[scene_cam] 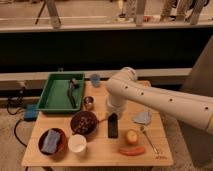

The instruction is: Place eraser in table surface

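Small flat black rectangular eraser [113, 125] lay flat on pale wooden tabletop [100, 150], near centre, between dark round bowl [84, 123] and yellow round fruit [131, 136]. Robot gripper [115, 108] hung at eraser's far end; shut or nearly so; whether touching it: could not tell.

Count recorded: one desk [100, 150]; one green tray [45, 93]; one black eraser [113, 126]; two bowls, dark [73, 125] and reddish [42, 145]; one white cup [77, 144]; one metal cup [88, 103]; one blue cup [95, 79]; one carrot [131, 150]; one spoon [150, 140]. One hand [114, 113], well above the desk, just behind the eraser.
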Controlling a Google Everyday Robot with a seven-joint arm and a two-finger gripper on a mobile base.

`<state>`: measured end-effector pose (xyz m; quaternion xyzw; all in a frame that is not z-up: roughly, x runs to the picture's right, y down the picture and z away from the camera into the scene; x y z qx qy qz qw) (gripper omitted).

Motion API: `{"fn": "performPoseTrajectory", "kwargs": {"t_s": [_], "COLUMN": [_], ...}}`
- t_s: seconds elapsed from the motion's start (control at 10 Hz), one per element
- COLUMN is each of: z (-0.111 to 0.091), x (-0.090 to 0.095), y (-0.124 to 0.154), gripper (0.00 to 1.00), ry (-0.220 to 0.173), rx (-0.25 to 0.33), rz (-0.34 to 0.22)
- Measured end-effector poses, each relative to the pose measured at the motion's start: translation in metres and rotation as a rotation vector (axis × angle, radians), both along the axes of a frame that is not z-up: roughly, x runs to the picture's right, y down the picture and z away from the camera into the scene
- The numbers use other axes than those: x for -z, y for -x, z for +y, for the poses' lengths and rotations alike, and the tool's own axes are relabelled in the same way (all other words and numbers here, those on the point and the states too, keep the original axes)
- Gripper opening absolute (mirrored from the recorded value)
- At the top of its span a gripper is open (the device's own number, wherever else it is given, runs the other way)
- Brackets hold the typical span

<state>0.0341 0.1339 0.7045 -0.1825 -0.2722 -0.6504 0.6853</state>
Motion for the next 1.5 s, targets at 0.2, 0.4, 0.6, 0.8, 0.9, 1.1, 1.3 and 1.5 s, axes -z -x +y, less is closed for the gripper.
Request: {"fn": "performPoseTrajectory", "kwargs": {"t_s": [0.2,0.4,0.6,0.8,0.9,1.1,1.3,1.5], "z": [-0.006,-0.009,-0.007,0.004,0.008,0.03,0.052,0.076], "x": [0.009,0.015,0.013,-0.008,-0.014,-0.049,-0.073,-0.093], "y": [0.0,0.0,-0.002,-0.003,-0.003,-0.004,-0.005,-0.006], "gripper": [0.0,0.0,0.0,0.0,0.0,0.0,0.0,0.0], "ry": [-0.022,-0.035,-0.034,-0.023,-0.02,-0.004,0.025,0.068], "rx": [0.001,0.006,0.004,0.004,0.006,0.011,0.028,0.042], "rz": [-0.003,-0.006,-0.005,-0.008,-0.009,-0.019,-0.027,-0.033]}}
